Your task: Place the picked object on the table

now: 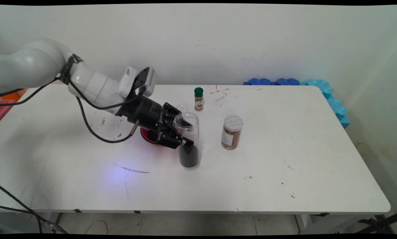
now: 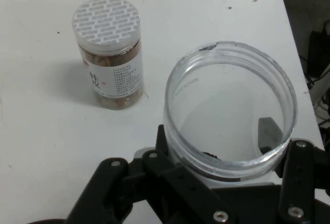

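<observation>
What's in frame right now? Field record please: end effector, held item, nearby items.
end effector: shut on clear open jar, fingers on either side of its wall
clear open jar: upright on white table, lidless, dark contents at bottom
red lid: on table, behind end effector, partly hidden
brown-filled jar: patterned white cap, right of clear jar, apart
green-capped spice bottle: further back, upright

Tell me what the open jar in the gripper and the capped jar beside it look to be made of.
Open jar: clear, glossy, probably plastic; the table and the gripper finger show through its wall. Capped jar: the same sort of clear wall over brown contents, with a paper-like printed label; its patterned silver-white top looks like a foil seal or plastic cap.
</observation>
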{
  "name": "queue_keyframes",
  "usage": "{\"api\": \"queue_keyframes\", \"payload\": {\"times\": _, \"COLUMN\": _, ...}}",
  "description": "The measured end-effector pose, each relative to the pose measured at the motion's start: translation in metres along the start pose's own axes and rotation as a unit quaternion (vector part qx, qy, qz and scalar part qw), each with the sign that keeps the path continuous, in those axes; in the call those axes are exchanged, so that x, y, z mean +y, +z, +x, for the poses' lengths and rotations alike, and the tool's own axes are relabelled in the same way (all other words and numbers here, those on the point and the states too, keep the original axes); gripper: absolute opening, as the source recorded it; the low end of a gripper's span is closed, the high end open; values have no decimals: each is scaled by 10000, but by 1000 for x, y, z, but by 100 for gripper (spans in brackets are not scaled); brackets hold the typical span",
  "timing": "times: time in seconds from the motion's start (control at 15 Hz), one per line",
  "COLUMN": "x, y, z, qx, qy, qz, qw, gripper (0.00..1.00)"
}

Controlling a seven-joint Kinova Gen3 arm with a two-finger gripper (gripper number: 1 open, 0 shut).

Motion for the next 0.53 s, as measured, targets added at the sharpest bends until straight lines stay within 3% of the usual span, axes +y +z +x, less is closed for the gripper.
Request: {"api": "queue_keyframes", "payload": {"times": 0.53, "x": 2, "y": 16, "z": -6, "qx": -45, "qy": -40, "qz": 80, "qw": 9999, "gripper": 0}}
